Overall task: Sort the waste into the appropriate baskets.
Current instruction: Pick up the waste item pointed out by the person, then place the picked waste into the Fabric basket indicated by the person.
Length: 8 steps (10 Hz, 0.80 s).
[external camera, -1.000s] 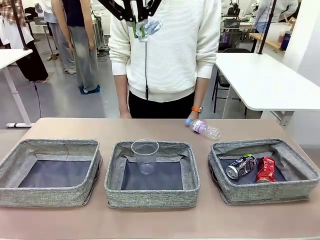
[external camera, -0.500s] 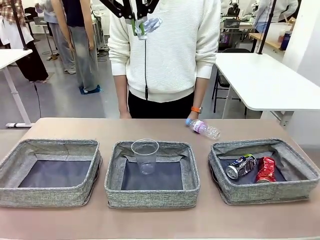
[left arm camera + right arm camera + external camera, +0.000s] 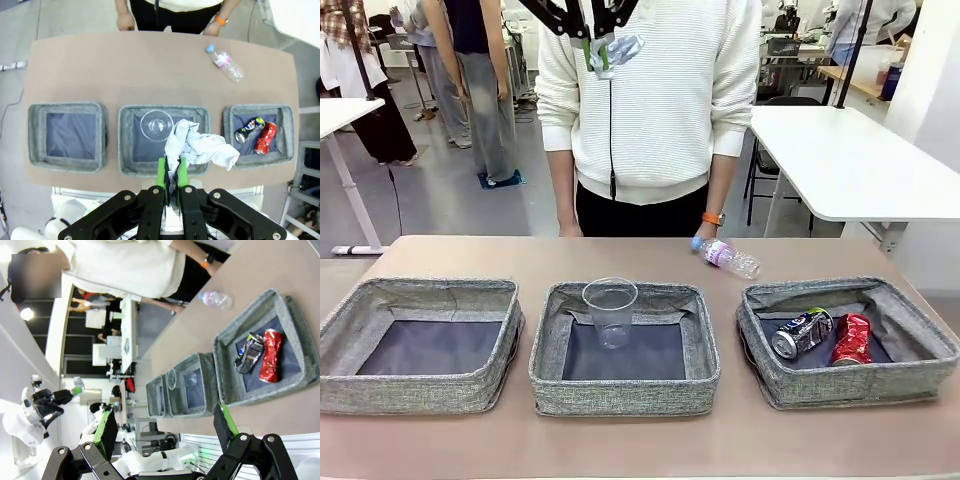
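White crumpled paper (image 3: 199, 150), clamped in the left gripper (image 3: 171, 164), should be centred low over the empty basket (image 3: 66, 107) before release; the right gripper (image 3: 165, 420) has its fingers apart.

The baskets (image 3: 623, 393) are woven of coarse grey cloth, with darker, smoother bottoms. The cup (image 3: 611, 312) and the bottle (image 3: 728, 256) are made of clear, glossy plastic. The red can (image 3: 852, 339) and the dark blue-silver can (image 3: 801, 333) are formed of shiny, dented metal. The crumpled paper (image 3: 197, 148) is seen as matt, the desk (image 3: 620, 260) as smooth and matt.
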### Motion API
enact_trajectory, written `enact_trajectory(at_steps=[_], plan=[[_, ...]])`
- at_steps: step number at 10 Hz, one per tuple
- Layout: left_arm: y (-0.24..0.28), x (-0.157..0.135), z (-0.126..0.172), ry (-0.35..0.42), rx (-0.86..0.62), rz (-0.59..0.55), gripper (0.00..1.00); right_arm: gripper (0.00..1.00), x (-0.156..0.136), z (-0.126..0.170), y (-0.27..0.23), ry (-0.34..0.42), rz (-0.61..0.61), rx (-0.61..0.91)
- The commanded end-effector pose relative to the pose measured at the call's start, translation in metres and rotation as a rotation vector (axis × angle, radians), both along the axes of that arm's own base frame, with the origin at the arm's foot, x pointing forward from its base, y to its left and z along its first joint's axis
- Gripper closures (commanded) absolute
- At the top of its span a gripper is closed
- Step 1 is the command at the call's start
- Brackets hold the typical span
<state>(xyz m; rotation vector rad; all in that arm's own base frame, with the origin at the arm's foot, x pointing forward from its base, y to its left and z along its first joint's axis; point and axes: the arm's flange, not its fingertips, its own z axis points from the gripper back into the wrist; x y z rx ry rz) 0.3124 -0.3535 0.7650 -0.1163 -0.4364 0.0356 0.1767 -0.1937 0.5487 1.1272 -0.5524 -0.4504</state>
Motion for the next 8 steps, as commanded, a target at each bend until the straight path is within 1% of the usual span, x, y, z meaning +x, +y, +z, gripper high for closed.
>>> enact_trajectory(at_steps=[1, 8], plan=[[0.0041, -0.0031, 0.0023, -0.012, 0.0, 0.016, 0.92, 0.0, 0.0003, 0.0006, -0.0019, -0.022, 0.005, -0.004], [0.0041, -0.0031, 0.0023, -0.012, 0.0, 0.016, 0.92, 0.0, 0.0003, 0.0006, -0.0019, -0.022, 0.005, -0.004]])
